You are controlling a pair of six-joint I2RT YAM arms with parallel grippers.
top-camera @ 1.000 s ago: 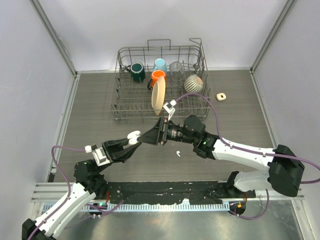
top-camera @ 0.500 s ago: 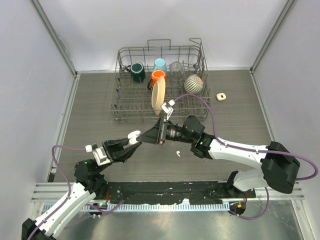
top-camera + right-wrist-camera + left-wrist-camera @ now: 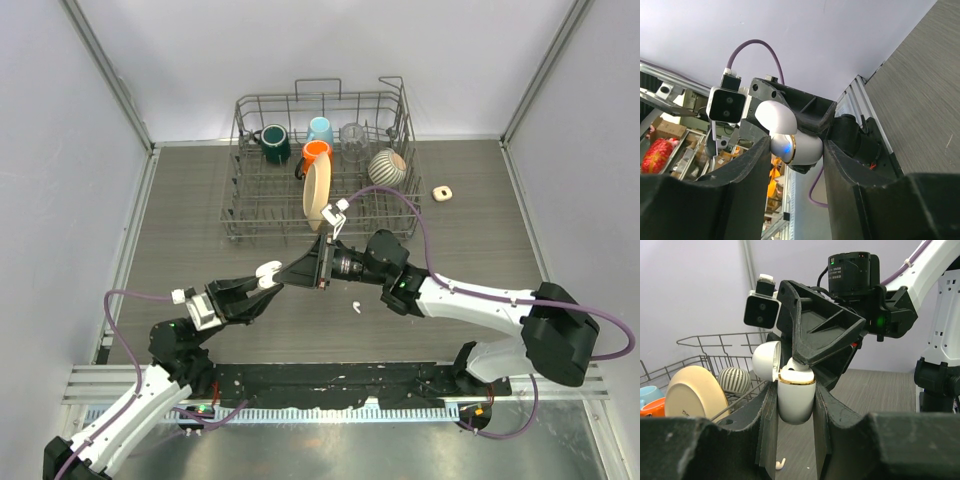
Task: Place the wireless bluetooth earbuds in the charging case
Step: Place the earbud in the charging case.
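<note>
My left gripper (image 3: 262, 281) is shut on the white charging case (image 3: 268, 271) and holds it above the table with its lid open. In the left wrist view the case (image 3: 795, 402) stands upright between my fingers, gold rim up, lid (image 3: 765, 359) swung left. My right gripper (image 3: 293, 272) is at the case's mouth, with its jaws apart on either side of the case's top (image 3: 799, 146). A blue light glows on the case. One white earbud (image 3: 354, 307) lies on the table below; it also shows in the left wrist view (image 3: 780, 463). The other earbud is in the case's mouth.
A wire dish rack (image 3: 320, 215) with mugs, a plate and a striped bowl stands at the back. The beige twin case (image 3: 442, 192) lies on the table at the back right. Grey walls close the sides.
My right gripper has shifted slightly left, closer onto the case. The left arm and the case have not moved. The earbud on the table lies as before.
</note>
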